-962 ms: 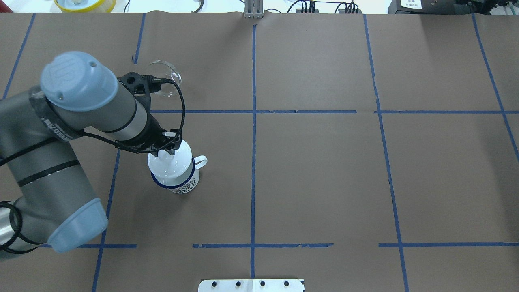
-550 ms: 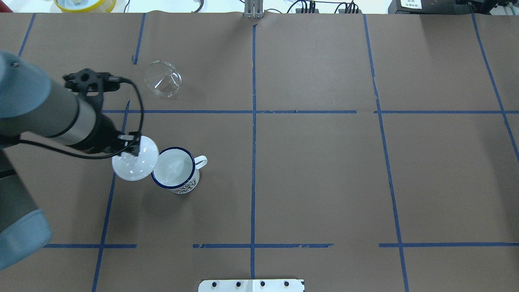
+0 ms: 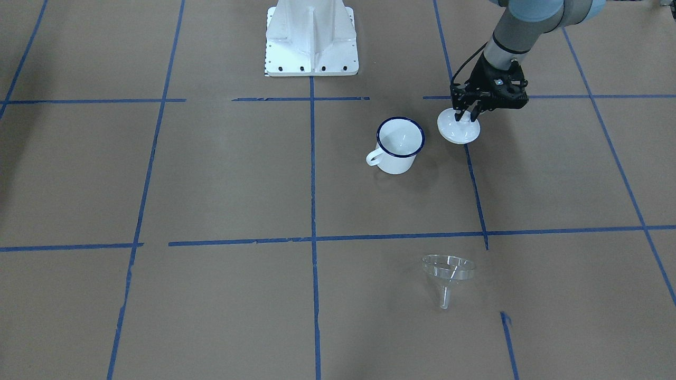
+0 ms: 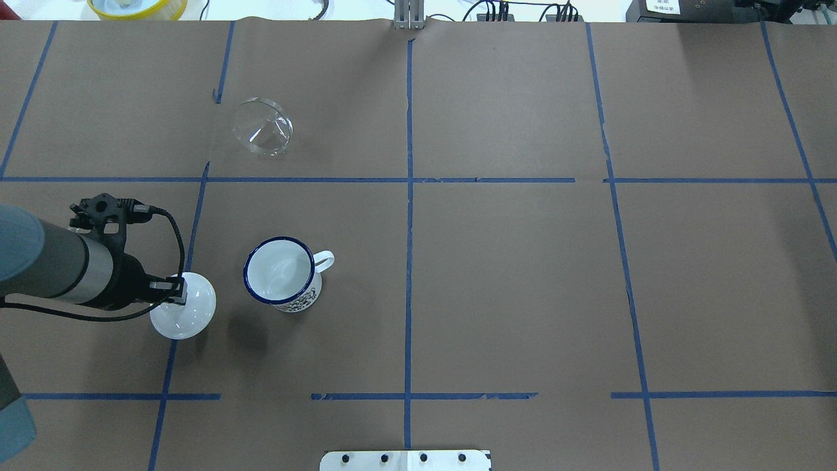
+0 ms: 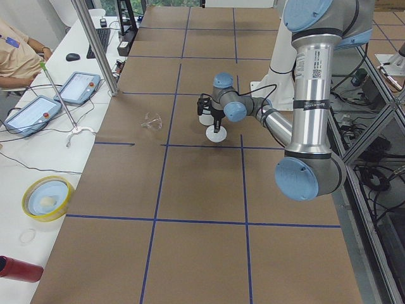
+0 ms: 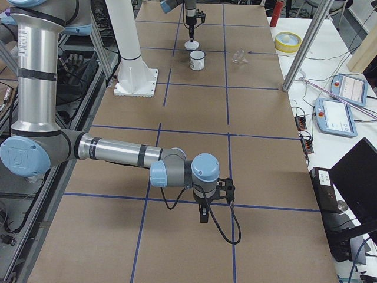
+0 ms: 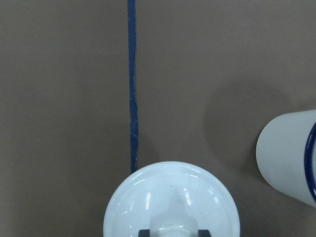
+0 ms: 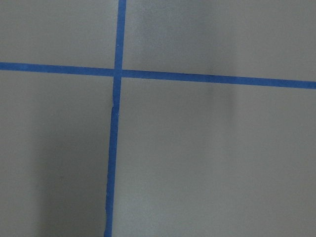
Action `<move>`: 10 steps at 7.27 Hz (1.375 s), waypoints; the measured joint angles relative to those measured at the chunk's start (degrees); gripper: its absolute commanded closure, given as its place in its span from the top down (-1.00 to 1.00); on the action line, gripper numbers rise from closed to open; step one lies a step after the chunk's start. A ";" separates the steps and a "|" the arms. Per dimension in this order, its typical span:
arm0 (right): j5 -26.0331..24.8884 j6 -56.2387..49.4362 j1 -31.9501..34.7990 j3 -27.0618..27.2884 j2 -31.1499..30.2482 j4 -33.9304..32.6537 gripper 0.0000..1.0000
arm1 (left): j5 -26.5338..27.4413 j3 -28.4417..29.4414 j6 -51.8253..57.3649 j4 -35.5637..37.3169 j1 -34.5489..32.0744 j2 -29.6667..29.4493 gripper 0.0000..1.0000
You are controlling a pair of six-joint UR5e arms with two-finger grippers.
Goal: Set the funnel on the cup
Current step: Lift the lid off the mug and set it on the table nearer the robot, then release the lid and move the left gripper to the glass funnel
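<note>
The cup (image 4: 281,273) is a white enamel mug with a dark blue rim, upright and uncovered; it also shows in the front view (image 3: 400,145) and at the right edge of the left wrist view (image 7: 291,158). The clear funnel (image 4: 263,127) lies on its side farther out, alone (image 3: 448,272). My left gripper (image 4: 178,291) is shut on the knob of a white domed lid (image 4: 186,311) and holds it to the left of the cup, apart from it (image 3: 458,129). My right gripper (image 6: 204,219) shows only in the exterior right view, far from these things; it is empty, but I cannot tell whether it is open or shut.
The white robot base plate (image 3: 311,37) is at the near table edge. Blue tape lines (image 4: 409,196) mark a grid on the brown paper. A yellow bowl (image 4: 137,6) sits beyond the far edge. An operator and tablets (image 5: 79,85) are at the side table.
My left gripper lifted the white lid off the cup and carried it left and toward the robot. The cup now stands open. The funnel has not moved.
</note>
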 measured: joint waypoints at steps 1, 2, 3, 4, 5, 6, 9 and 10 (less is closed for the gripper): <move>0.00 0.00 0.00 0.00 0.00 0.00 1.00 | 0.38 1.64 -0.96 -0.35 1.40 -1.18 -1.00; 0.00 0.01 0.00 0.00 0.00 0.00 1.00 | 0.51 2.78 -1.34 -0.47 2.04 -1.96 -0.51; 0.00 0.00 0.00 0.00 0.00 0.00 1.00 | 0.56 3.79 -1.44 -0.50 2.31 -2.53 0.42; 0.00 0.02 0.00 0.00 0.00 0.00 1.00 | 0.59 4.74 -1.47 -0.52 2.42 -3.21 0.89; 0.00 0.04 0.00 0.01 0.00 0.00 1.00 | 0.64 5.46 -1.46 -0.52 2.45 -3.82 1.00; 0.00 0.03 0.00 0.02 0.00 0.00 1.00 | 0.66 5.74 -1.42 -0.52 2.45 -4.15 1.00; 0.00 0.00 0.00 0.00 0.00 0.00 1.00 | 0.42 3.26 -1.04 -0.50 -1.10 -4.20 1.00; 0.00 -0.01 0.00 0.00 0.00 0.00 1.00 | 0.38 2.67 -1.26 -1.30 -5.80 -4.82 1.00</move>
